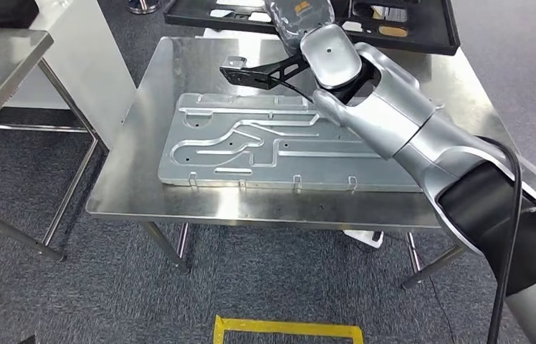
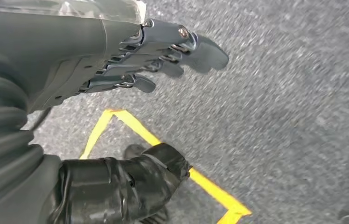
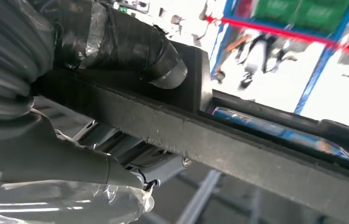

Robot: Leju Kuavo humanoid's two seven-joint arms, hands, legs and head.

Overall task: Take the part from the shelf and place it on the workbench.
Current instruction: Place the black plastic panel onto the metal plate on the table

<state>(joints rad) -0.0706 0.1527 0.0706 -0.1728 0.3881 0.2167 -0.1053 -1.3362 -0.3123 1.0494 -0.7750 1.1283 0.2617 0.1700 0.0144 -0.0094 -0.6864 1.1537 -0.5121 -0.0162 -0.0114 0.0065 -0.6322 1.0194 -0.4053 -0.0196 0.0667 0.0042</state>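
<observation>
Up over the far part of the steel worktop [image 1: 118, 193], the black part [image 1: 261, 72] is held in the air, a large, wide tray-like panel with open cut-outs along its length. It stretches to both sides of the right hand [image 1: 331, 54], which grips its edge; the head view does not make clear whether the panel touches the surface under it. In the right wrist view the same black part [image 3: 238, 144] runs as a long dark bar across the picture, with the thick grey thumb [image 3: 130, 44] pressed on one side of it and the fingers [image 3: 130, 154] closed against the other.

Just beside the part, nearer the robot, a large machined aluminium plate [image 1: 251, 150] lies flat on the worktop, its face cut with winding channels and small holes.

Down by the robot's side, the left hand [image 2: 163, 51] hangs over grey carpet [image 2: 294, 116] marked with a yellow tape line [image 2: 140, 130]. Its fingers are nearly straight, slightly apart, and hold nothing.

A second metal table [image 1: 0, 54] stands at the left, well apart from the worktop.
</observation>
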